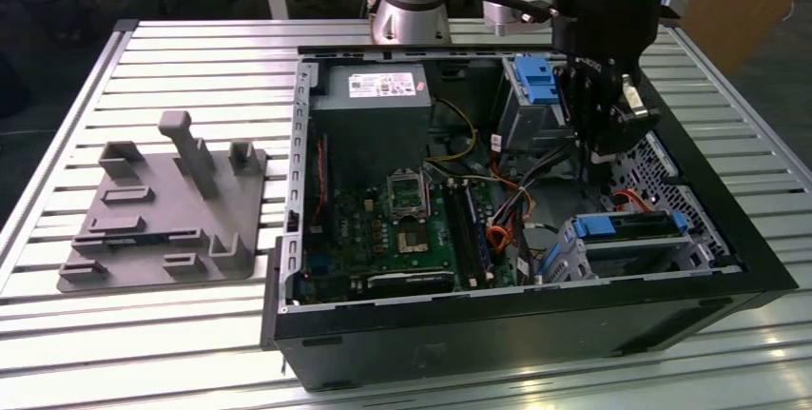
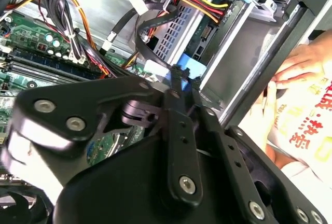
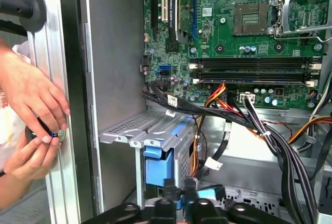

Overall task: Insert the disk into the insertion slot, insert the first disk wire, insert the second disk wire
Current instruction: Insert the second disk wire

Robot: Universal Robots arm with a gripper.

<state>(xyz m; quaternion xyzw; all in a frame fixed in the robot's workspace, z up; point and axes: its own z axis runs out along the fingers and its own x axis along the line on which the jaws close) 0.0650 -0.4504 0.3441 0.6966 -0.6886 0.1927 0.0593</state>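
Note:
The disk [image 1: 634, 226], in its blue carrier, sits inside the insertion slot [image 1: 573, 258], a silver cage at the open computer case's near corner on the exterior view's right. My gripper [image 1: 607, 144] hangs inside the case just behind that cage. It is shut on the small black plug [image 2: 195, 68] of the second disk wire [image 2: 141, 37], a dark cable looping away from the fingertips. In the first wrist view my gripper [image 3: 179, 190] is close to the carrier's blue end [image 3: 158, 164] and the cage [image 3: 129, 130]. The red-orange first disk wire [image 1: 630, 199] reaches the disk's far edge.
A person's hands [image 3: 31, 105] hold something small beyond the case wall beside the cage. A taller bay with a blue latch [image 1: 533, 82], a grey power supply [image 1: 368, 82] and the motherboard [image 1: 394, 229] lie inside the case. Dark cable bundles [image 3: 270, 136] cross nearby. A grey fixture plate [image 1: 165, 220] lies outside.

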